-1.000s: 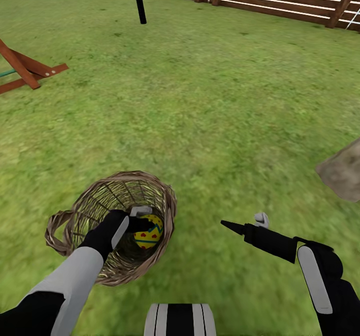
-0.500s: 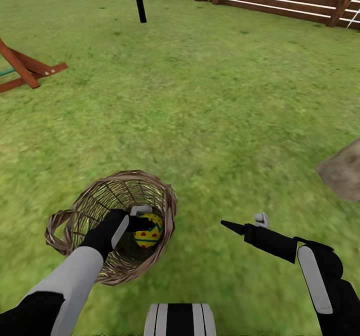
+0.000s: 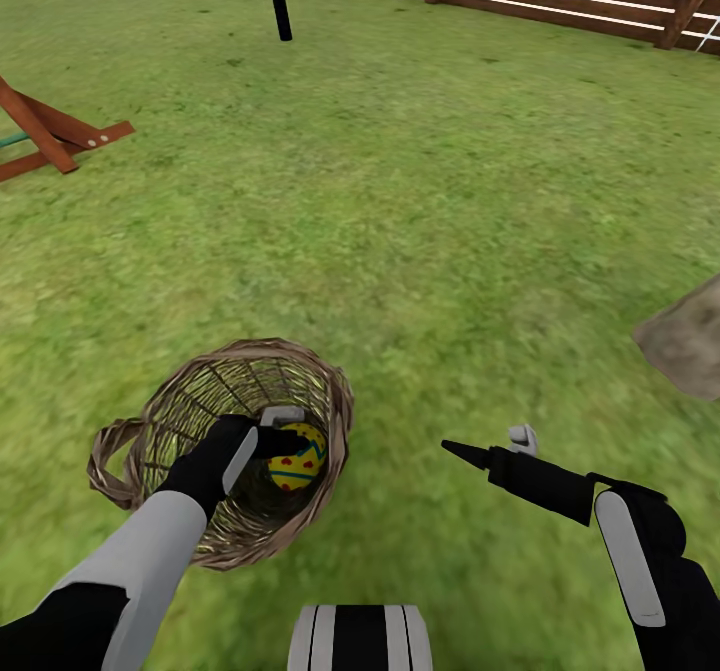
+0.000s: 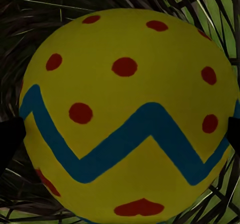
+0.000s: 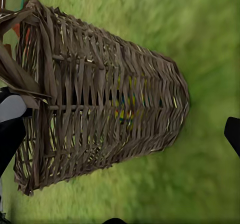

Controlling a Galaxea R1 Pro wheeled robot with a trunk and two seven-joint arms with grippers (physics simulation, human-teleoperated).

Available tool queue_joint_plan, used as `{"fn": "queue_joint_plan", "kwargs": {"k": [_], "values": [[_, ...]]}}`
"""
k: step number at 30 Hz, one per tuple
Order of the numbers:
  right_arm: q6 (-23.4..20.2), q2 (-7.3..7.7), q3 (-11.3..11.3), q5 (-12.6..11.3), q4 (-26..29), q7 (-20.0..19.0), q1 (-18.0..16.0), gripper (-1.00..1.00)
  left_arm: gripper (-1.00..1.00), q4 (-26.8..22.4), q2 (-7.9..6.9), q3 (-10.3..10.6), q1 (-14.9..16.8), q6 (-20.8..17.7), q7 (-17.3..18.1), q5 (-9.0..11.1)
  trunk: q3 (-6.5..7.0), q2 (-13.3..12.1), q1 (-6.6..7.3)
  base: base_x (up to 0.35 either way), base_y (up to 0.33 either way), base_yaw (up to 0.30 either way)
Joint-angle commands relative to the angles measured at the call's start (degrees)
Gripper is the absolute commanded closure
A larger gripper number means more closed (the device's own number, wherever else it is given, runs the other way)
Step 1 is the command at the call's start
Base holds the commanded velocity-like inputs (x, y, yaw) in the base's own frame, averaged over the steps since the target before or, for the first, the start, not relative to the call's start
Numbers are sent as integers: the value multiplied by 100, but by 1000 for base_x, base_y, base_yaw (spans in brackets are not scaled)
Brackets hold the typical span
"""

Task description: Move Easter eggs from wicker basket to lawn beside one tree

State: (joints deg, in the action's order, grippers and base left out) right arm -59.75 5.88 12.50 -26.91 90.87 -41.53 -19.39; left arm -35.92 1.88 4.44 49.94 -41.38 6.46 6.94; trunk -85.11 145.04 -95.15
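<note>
Now the left gripper (image 3: 285, 443) jaws clasp an Easter egg (image 3: 297, 458) inside the wicker basket (image 3: 190, 406).

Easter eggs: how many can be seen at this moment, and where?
1. One egg sits inside the basket, between the fingers of the left gripper; the left wrist view shows it close up. Others may lie hidden beneath it or behind the arm.

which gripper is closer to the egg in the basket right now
Left. The left gripper is down inside the wicker basket, jaws around the egg. The right gripper hovers over grass beside the basket.
</note>
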Motion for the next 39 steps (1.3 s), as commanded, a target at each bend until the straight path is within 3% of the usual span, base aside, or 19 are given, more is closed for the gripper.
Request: {"fn": "queue_joint_plan", "kwargs": {"k": [1,15,39], "values": [[-25,0,7,28,0,-39,-3,-100,-100,245,-3,13,-2,-25,-10,-3,-4,1,-1,0,0,0],[-25,0,7,28,1,-39,-3,-100,-100,261,-4,4,-2,-36,564,-4,-4,1,-1,0,0,0],[-25,0,7,28,1,-39,-3,-100,-100,289,-12,3,-2,-45,913,-4,-4,1,-1,0,0,0]]}}
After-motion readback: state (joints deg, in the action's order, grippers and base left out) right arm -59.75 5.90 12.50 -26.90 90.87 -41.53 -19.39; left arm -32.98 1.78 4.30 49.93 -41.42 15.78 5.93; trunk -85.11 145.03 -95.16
